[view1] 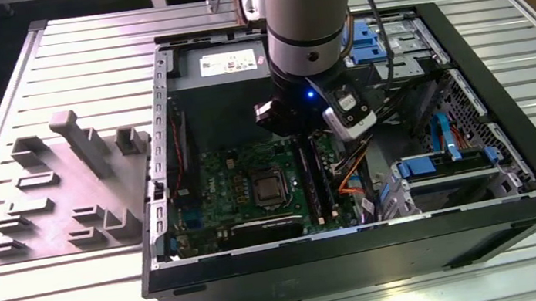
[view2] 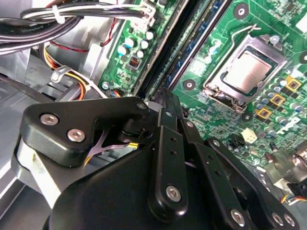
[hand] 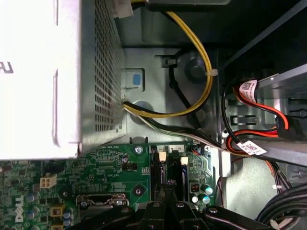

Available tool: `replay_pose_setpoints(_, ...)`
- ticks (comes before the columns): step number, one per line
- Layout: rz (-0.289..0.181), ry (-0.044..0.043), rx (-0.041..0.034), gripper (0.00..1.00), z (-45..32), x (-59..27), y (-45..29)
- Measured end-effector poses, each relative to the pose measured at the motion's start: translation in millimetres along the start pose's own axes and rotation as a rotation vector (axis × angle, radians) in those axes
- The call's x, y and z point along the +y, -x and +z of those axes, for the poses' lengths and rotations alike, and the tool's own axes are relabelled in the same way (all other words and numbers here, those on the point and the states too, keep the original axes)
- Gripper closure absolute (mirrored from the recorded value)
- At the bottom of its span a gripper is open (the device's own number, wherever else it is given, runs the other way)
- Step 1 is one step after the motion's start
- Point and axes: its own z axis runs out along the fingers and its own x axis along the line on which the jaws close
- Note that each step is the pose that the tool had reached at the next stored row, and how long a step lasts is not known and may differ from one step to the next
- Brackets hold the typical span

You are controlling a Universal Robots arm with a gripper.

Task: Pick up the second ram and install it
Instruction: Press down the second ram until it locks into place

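The claw (view2: 165, 103) tips (black linkage in front) are hidden.

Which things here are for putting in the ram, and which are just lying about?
For the job: gripper, blue-green ram strip, long black sockets, green board.
Just lying about: grey holder blocks, grey power box, yellow cable, blue brackets.

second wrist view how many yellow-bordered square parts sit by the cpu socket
3 yellow-bordered squares, in one slanted row beside the CPU socket: one at the row's end, one in the middle, one at the other end. More may lie beyond the picture's edge.
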Motion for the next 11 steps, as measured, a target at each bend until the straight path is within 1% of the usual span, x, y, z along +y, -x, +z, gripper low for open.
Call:
replay_pose_setpoints(5, -0.001, 0.0001, 0.0, 0.9, 3.4, 0.4, -0.8)
replay_pose_setpoints(11, -0.001, 0.0004, -0.0001, 0.9, 4.4, 0.4, -0.8)
